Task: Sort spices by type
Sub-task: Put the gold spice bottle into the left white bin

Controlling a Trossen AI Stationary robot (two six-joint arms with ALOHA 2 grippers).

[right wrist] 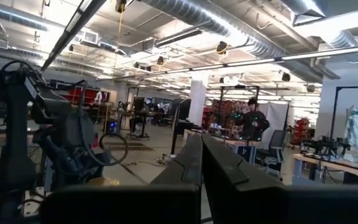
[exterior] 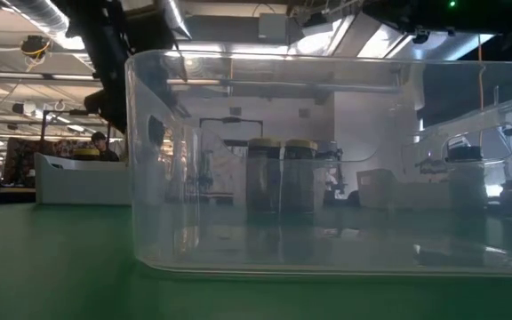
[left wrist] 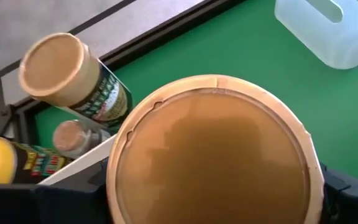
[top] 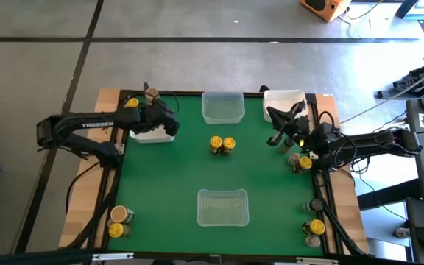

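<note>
The spices are small jars. My left gripper (top: 157,116) hovers at the table's far left, over a white tub (top: 153,135), shut on a tan-lidded jar (left wrist: 210,152). Beside it are a tan-lidded jar (left wrist: 64,71), a pinkish-brown-lidded jar (left wrist: 73,137) and a yellow jar (left wrist: 5,163). Two yellow-lidded jars (top: 223,144) stand on their bases at mid-table, and show through the clear tub in the low view (exterior: 280,175). My right gripper (top: 277,131) is shut and empty at the far right, its fingers (right wrist: 201,163) pointing level into the room. My left gripper holds the tan-lidded jar between its two fingers (left wrist: 347,193), one on either side of the jar just under the lid (left wrist: 166,112). It comes from above, pointing down, and the jar stands upright in the hold. The lid hides the place of contact and whatever lies beneath the jar.
A clear tub (top: 222,107) sits at the far middle, another clear tub (top: 223,207) at the near middle, and a white tub (top: 284,101) at the far right. More jars stand at the right edge (top: 300,160), the near right corner (top: 314,230) and the near left corner (top: 119,221).
</note>
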